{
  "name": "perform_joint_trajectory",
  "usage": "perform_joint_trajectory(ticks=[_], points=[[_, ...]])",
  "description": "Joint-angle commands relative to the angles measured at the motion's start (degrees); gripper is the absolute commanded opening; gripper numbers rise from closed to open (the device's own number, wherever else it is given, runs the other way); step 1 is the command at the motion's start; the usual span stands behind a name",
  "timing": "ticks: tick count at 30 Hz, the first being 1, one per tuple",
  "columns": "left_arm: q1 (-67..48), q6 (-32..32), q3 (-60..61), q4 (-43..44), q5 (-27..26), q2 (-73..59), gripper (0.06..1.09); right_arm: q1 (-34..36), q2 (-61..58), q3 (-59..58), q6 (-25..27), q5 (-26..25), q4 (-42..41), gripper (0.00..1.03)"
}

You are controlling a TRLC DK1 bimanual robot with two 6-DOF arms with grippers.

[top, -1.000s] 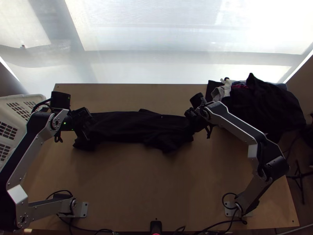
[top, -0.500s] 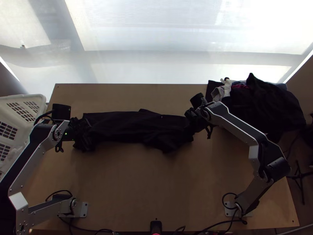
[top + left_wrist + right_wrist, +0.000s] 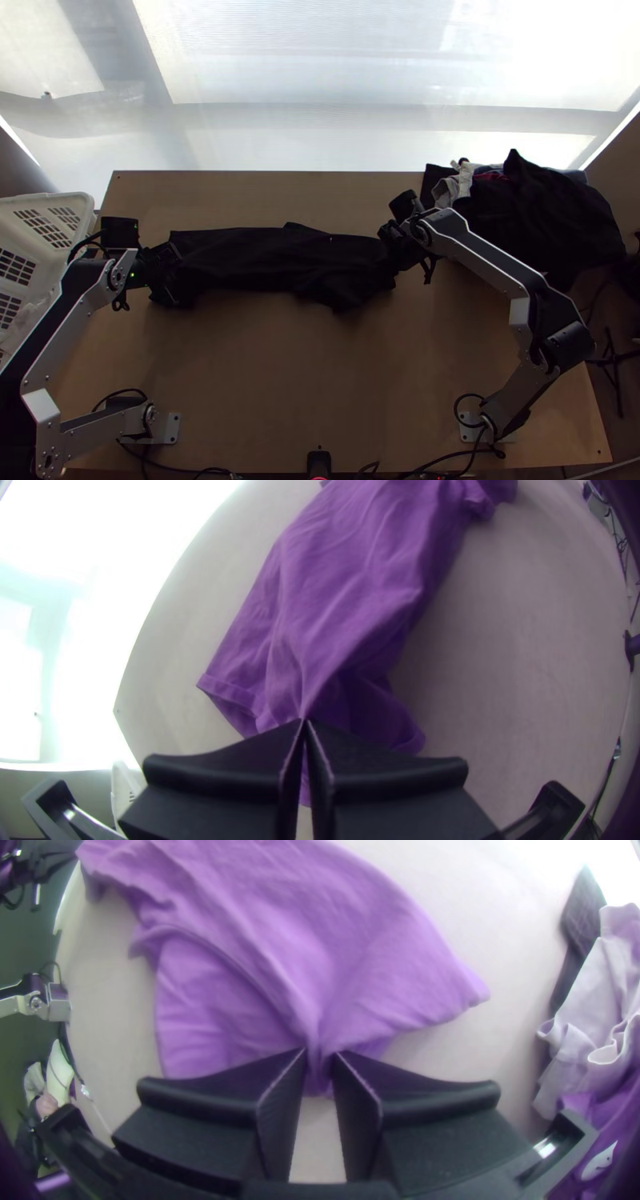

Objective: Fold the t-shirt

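Shirt [image 3: 264, 256]: one, dark, laid in a long narrow band across the far half of the table [image 3: 280, 376], between the two grippers. Creased, with layers overlapping; their number was hidden. In both wrist views part of it was cut off by the upper edge.

Left gripper [image 3: 166, 268]: at the shirt's left end, black on black in the top view, its outline hard to make out. Left wrist view: the left gripper [image 3: 305, 721] had its fingers [image 3: 233, 767] drawn together on a gathered pinch of shirt, hemmed edges spreading to either side. Creases ran into the pinch; the cloth between the fingers was mostly covered.

Right gripper [image 3: 398, 246]: at the shirt's right end. Right wrist view: the right gripper [image 3: 321, 1057] held a bunched pinch in a narrow gap between its fingers [image 3: 407, 1097]. A corner stuck out to one side, a lower layer to the other; which part of the shirt was gripped seemed, perhaps, a hem, but this was unclear.

Pile [image 3: 544, 216]: mixed clothes, mostly dark, at the table's far right corner, partly behind the right arm [image 3: 492, 258].

Basket [image 3: 72, 206]: white, slotted, at the left, cut off by the top view's edge and partly covered by the left arm [image 3: 68, 320].
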State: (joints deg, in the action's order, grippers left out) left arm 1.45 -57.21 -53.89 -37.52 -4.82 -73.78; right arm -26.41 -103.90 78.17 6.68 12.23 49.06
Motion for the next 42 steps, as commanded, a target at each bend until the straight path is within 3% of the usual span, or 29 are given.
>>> perform_joint_trajectory(ticks=[1,11,19,26,28,32,42], points=[[0.7,1.7,0.5,0.6,-1.0,-0.1,0.1,0.0,0.0,0.0,0.1,0.0,0.0,0.21],[0.9,4.3,-9.4,-10.8,-2.4,8.8,0.1,0.2,4.2,0.3,-0.2,0.0,2.0,0.21],[0.8,9.1,-19.6,-21.3,-3.0,19.1,0.1,0.5,17.2,2.4,0.0,0.1,11.4,0.21],[1.0,9.7,-20.3,-27.8,-3.0,26.8,0.1,1.4,25.0,-0.5,1.5,1.0,17.2,0.22],[0.9,9.7,-18.7,-27.5,-3.0,27.6,0.1,0.5,23.7,-4.1,2.1,1.1,15.5,0.33],[0.9,10.5,-18.0,-26.5,-3.0,27.4,0.1,-4.5,16.5,-2.8,1.6,1.0,12.4,0.69],[1.0,9.1,-18.3,-26.6,-2.4,27.3,0.1,-7.1,-2.1,6.8,1.7,1.0,4.1,0.7]])
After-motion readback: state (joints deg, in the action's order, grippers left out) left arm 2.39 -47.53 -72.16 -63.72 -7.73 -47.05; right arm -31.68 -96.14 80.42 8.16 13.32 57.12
